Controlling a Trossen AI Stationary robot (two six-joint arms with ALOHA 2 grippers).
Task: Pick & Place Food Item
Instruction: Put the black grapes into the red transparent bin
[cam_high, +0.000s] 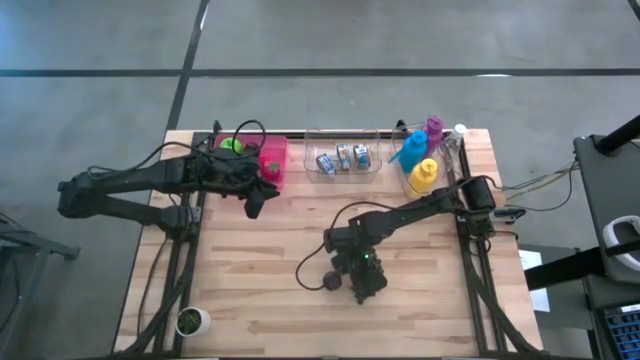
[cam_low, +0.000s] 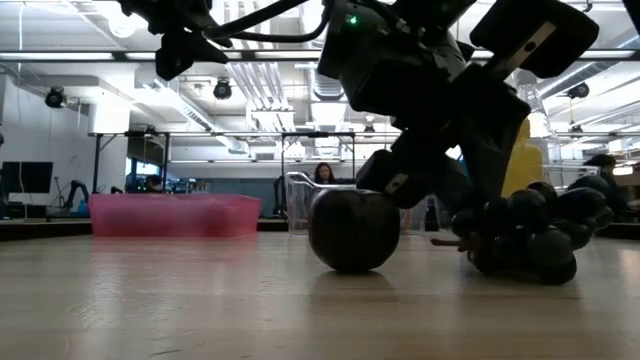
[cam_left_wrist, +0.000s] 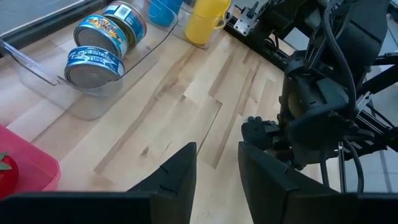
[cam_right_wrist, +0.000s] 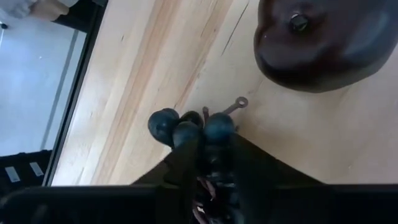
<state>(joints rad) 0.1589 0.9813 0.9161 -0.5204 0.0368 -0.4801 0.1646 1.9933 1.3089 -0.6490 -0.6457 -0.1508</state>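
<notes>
Right claw (cam_right_wrist: 208, 163) down on the counter (cam_high: 300, 240), fingers closed around a bunch of dark grapes (cam_right_wrist: 189, 129), pinching the cluster near its stem end. Bunch lying low on the wood toward the front middle of the counter, just beside a dark round fruit (cam_low: 353, 228), possibly a plum or apple, the two near or touching in the low view, hard to tell which. Likely to handle as a light, loose, lumpy thing: single berries soft and easily squashed or pulled off, the whole cluster apt to swing or sag under a lift. Best taken at the stem or around the dense upper part, with gentle pressure rather than a hard squeeze. Right arm stretched from the right edge in toward the centre, wrist bent steeply downward over the fruit. Left claw (cam_left_wrist: 217, 168) raised above the counter near the pink bin (cam_high: 271, 160) at the back left, fingers a little apart with nothing between them, waiting. Clear tray of tins (cam_high: 345, 158) and coloured cups (cam_high: 418, 160) farther along the back edge.
</notes>
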